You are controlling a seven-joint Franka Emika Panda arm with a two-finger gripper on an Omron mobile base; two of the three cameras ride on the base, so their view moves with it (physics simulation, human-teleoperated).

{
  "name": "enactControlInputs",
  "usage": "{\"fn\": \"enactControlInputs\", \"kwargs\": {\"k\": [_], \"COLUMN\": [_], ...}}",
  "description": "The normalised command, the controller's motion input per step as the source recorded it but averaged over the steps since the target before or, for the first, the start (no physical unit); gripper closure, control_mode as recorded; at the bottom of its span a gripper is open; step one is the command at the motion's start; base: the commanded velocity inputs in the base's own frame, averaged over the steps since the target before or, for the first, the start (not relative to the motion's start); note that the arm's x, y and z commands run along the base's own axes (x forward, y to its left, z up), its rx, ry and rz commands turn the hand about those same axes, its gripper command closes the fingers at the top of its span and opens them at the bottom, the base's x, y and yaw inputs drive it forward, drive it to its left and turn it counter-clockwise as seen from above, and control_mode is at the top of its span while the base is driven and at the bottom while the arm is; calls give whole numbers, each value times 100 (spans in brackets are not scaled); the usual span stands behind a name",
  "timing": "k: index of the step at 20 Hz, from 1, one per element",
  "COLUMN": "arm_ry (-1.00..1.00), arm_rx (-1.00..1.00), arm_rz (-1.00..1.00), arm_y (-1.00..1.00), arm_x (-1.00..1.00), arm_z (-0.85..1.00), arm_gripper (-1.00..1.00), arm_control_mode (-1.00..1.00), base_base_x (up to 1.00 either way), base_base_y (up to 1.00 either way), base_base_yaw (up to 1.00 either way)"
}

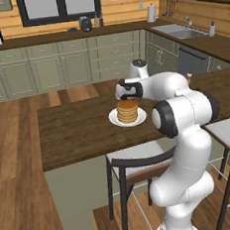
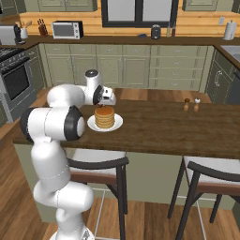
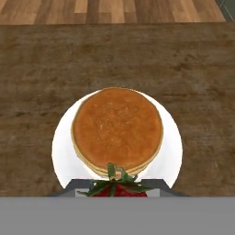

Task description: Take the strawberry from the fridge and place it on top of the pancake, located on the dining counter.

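Strawberry point(image 3: 117, 186) at the hand view's bottom edge, pinched in the closed gripper point(image 3: 117, 189), is held just above the pancake point(image 3: 117, 129) stack on the table point(image 3: 193, 69).

Green-leafed red strawberry point(image 3: 117, 188) just above golden pancake point(image 3: 117, 131) stack on dark dining counter point(image 3: 193, 69)

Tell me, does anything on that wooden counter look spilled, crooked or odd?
Nothing stands out. The pancake stack sits neat and centred on its white plate on the dining counter. The strawberry is held in the jaws just above the stack's near edge.
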Motion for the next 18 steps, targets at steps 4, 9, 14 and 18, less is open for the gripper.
{"fn": "enactControlInputs", "kwargs": {"k": [4, 9, 14, 18], "arm_ry": [7, 3, 9, 0], "arm_rx": [-3, 0, 0, 0], "arm_rz": [0, 0, 0, 0], "arm_y": [1, -1, 0, 0], "arm_x": [55, 24, 24, 0], "arm_z": [-4, -11, -16, -41], "arm_gripper": [100, 100, 100, 100], "arm_control_mode": [-100, -100, -100, -100], "base_base_x": [0, 0, 0, 0], "base_base_y": [0, 0, 0, 0], "base_base_yaw": [0, 0, 0, 0]}}
